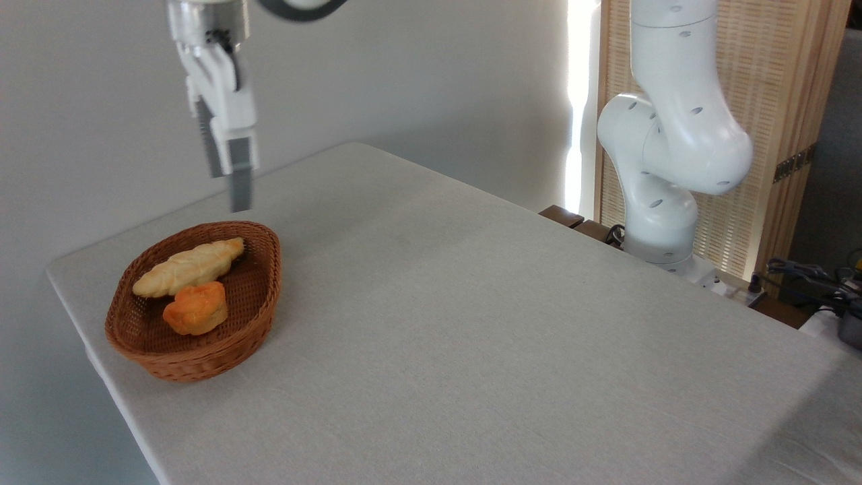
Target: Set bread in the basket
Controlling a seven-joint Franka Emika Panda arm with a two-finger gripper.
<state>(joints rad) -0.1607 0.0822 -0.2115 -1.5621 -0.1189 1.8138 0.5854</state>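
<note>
The basket (195, 306) serves as the anchor for everything here: an oval brown wicker one, shallow, sitting on the grey-white cloth-covered table (471, 323) close to its far left corner. Inside the basket lies the bread (188, 267), the long braided loaf with pointed ends, resting along the back half of the basket's floor with one tip reaching up against the rear wall and the other toward the left wall. It shows a pale golden top with lighter seams. Just in front of the bread, touching or nearly touching it, sits a small lumpy orange bun (196, 308), also inside the basket, near its middle.

Above the basket's rear rim hangs the gripper (230, 176), pointing straight down, clear of the basket and of the bread, with open air between its tips and the wicker. Its two grey fingers (240, 182) stand fully apart from each other, one slightly behind the other from this angle, and nothing is held between them.

Well to the right of the basket, past the far edge of the table, rises the white robot arm (673, 148), its base beside a slatted wooden screen (774, 101). Some dark cables (808, 276) lie further right of that, at the picture's edge
</note>
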